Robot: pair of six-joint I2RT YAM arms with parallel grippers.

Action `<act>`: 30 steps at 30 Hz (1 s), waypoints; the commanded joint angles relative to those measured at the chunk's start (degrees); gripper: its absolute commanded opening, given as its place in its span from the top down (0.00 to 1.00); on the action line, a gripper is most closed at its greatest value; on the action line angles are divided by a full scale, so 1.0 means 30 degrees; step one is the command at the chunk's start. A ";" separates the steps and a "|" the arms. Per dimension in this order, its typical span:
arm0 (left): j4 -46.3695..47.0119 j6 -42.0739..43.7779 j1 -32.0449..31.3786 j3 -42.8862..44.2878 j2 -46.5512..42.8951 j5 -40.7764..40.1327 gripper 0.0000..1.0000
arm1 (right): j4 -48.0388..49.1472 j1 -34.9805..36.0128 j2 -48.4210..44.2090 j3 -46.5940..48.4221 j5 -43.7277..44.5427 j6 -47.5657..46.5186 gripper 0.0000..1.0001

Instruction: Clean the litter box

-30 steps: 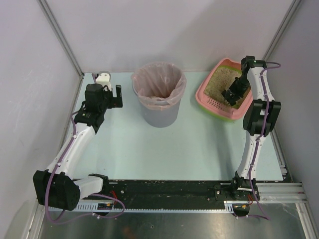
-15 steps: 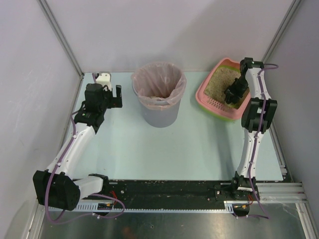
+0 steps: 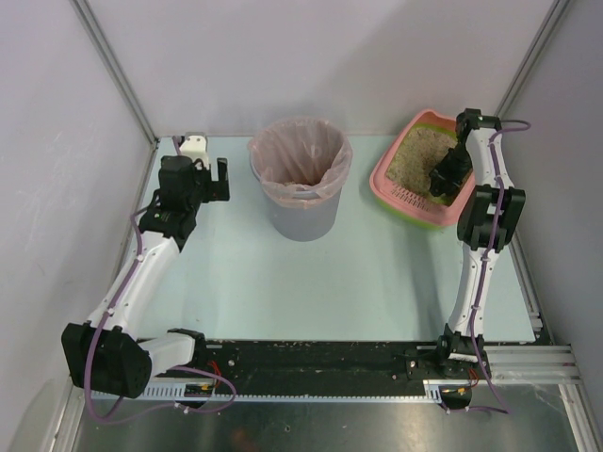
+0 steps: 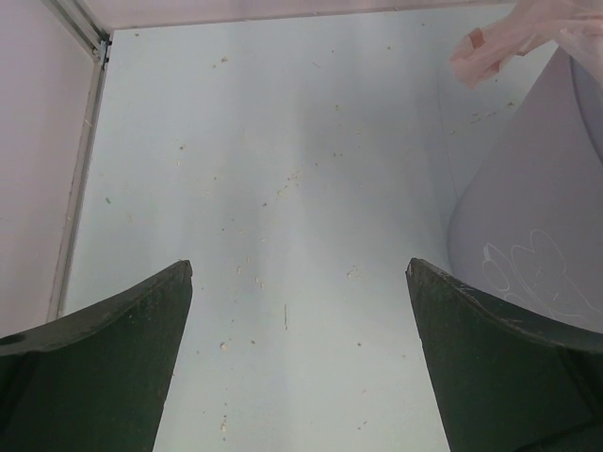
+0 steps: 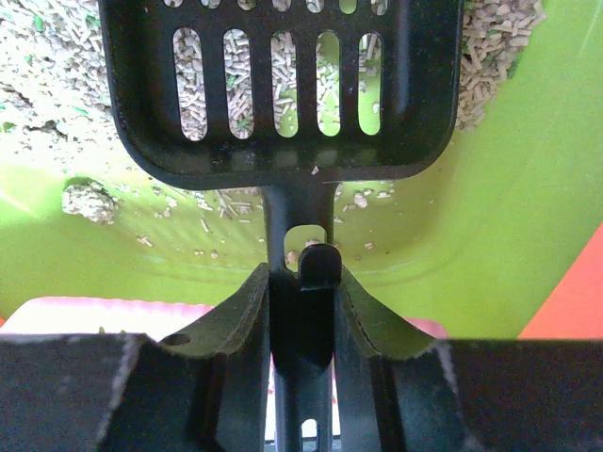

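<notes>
Grey bin stands mid-table between the arms; open table lies before it. Left gripper, jaws wide, faces bare surface, bin wall just right. Right gripper holds its scoop close against the litter box green inner wall.

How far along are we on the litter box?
Done: the right gripper is shut on the handle of the black scoop, which is inside the litter box. In hand: the scoop hangs over the litter, its slotted tray looking empty. Left: a clump lies on the green floor, and I cannot tell whether anything has reached the bin. The left gripper is open beside it.
</notes>
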 commanded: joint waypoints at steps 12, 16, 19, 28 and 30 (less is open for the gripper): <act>0.0067 -0.0713 -0.0014 -0.0425 -0.1613 -0.1040 0.01 | 0.1250 -0.0295 0.0319 -0.0044 0.2939 -0.1062 1.00; -0.0197 -0.0859 -0.0014 -0.0806 -0.2228 -0.1273 0.00 | 0.2422 -0.0295 0.0173 -0.0630 0.3934 -0.1855 1.00; -0.0343 -0.1122 -0.0014 -0.1070 -0.2842 -0.1333 0.01 | 0.3591 -0.0295 -0.0119 -0.1388 0.4258 -0.2585 1.00; -0.1045 -0.1592 0.0016 -0.1891 -0.3782 -0.0311 0.00 | 0.6670 0.0231 -0.1233 -0.3561 0.4933 -0.5253 1.00; -0.1339 -0.1855 0.0015 -0.1862 -0.3811 -0.0045 0.00 | 0.6847 0.0670 -0.1466 -0.3532 0.5108 -0.5869 1.00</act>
